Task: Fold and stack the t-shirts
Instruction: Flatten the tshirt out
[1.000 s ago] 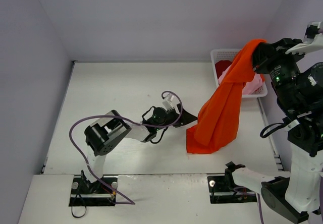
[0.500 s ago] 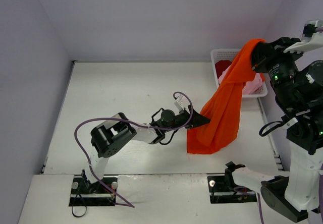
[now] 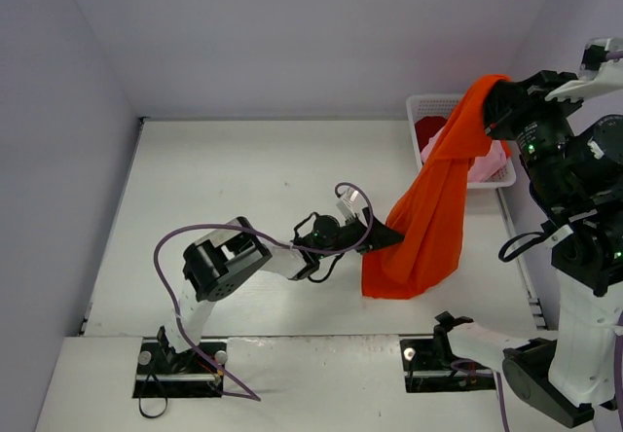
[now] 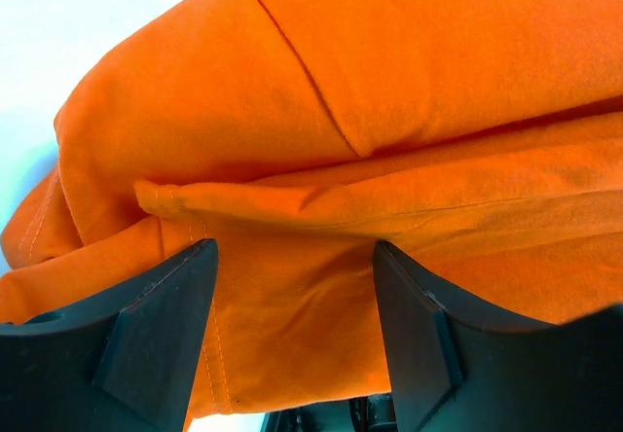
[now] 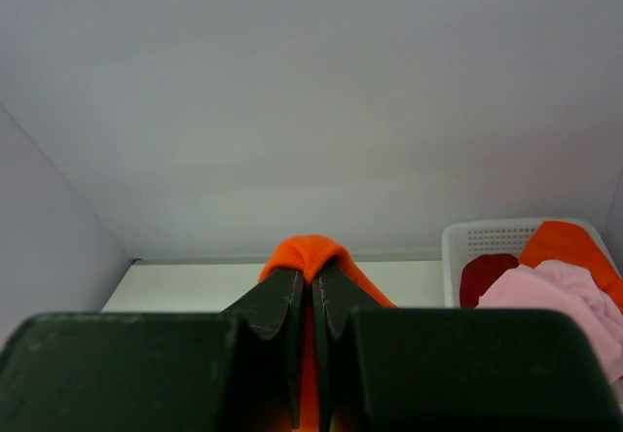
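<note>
Pinches the top of the big orange t-shirt (image 3: pixel 428 208) tight in the right gripper (image 5: pixel 311 274), high beside the white basket (image 3: pixel 421 101) at the far right of the table (image 3: pixel 243 179). Lets the cloth drape down, lower end on the table. Reaches in low with the left gripper (image 4: pixel 292 247), jaws wide, cloth in the gap, unclamped. In the basket: pink t-shirt (image 5: pixel 555 301), dark red t-shirt (image 5: pixel 487 276), second orange t-shirt (image 5: pixel 565 242).
</note>
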You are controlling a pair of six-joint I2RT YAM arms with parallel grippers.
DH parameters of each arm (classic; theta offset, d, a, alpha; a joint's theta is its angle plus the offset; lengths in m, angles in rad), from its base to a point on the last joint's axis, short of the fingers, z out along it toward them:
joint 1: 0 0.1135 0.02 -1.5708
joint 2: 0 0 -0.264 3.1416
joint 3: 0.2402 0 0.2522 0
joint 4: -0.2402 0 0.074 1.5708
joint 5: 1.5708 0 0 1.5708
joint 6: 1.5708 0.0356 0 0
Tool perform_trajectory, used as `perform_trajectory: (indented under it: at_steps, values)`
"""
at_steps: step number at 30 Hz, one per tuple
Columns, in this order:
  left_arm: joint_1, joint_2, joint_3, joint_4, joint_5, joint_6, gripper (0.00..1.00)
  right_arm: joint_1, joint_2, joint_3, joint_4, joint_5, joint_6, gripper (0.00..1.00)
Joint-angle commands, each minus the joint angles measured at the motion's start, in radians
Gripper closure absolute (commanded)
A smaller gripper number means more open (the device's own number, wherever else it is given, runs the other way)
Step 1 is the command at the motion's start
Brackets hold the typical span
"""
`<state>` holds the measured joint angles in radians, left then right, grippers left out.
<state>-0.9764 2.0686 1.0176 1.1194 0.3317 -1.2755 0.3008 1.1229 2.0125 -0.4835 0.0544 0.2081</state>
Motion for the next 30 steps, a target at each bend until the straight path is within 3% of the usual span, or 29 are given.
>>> perform_trajectory:
  at_steps: [1, 22, 30]
  values:
    - [-0.005, -0.054, 0.036, 0.083, -0.011, 0.022, 0.41, -0.005, 0.005, 0.015, 0.105, -0.008, -0.003, 1.00]
    - [0.130, -0.165, 0.085, -0.050, 0.102, 0.122, 0.41, -0.005, 0.000, -0.031, 0.106, -0.010, -0.001, 1.00]
    - [0.116, -0.065, 0.148, 0.072, 0.150, 0.054, 0.43, -0.005, 0.003, -0.037, 0.106, -0.019, 0.004, 1.00]
